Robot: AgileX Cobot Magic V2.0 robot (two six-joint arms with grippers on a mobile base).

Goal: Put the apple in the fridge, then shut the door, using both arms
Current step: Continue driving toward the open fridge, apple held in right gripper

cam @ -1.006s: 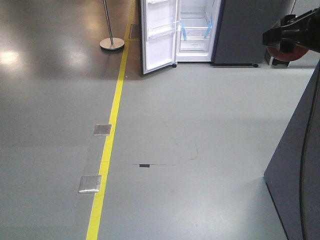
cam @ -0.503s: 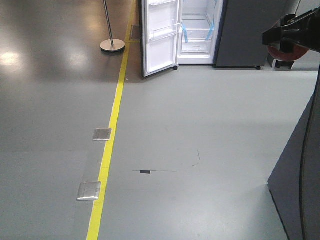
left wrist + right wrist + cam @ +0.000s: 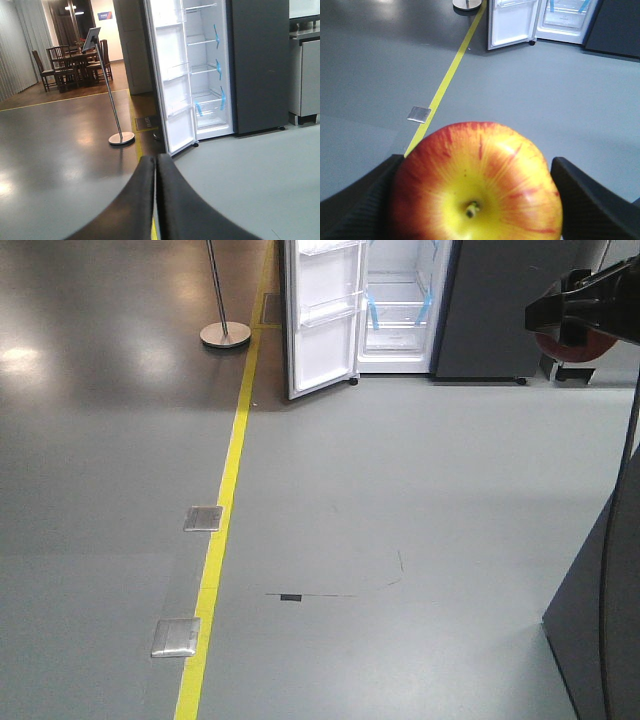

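The right gripper pinches the apple, one black ribbed finger against each flank and the stem end with its yellow patch turned back toward the wrist camera. Held across its widest part like that, I'd judge the round fruit less likely to roll out while it is carried. That arm is raised and stretched forward, so the apple hangs in mid-air over the grey floor and points toward the fridge, which stands well apart across the room. The left gripper has its fingers pressed together on nothing, and it is aimed level at the same opening. My guess is that it is being saved for the door. The door stands swung wide to the left, its white inner face and clear bins showing, beside the bare shelves and their strips of blue tape. A yellow floor line runs up to the door's edge, with a sign stand just beyond it.
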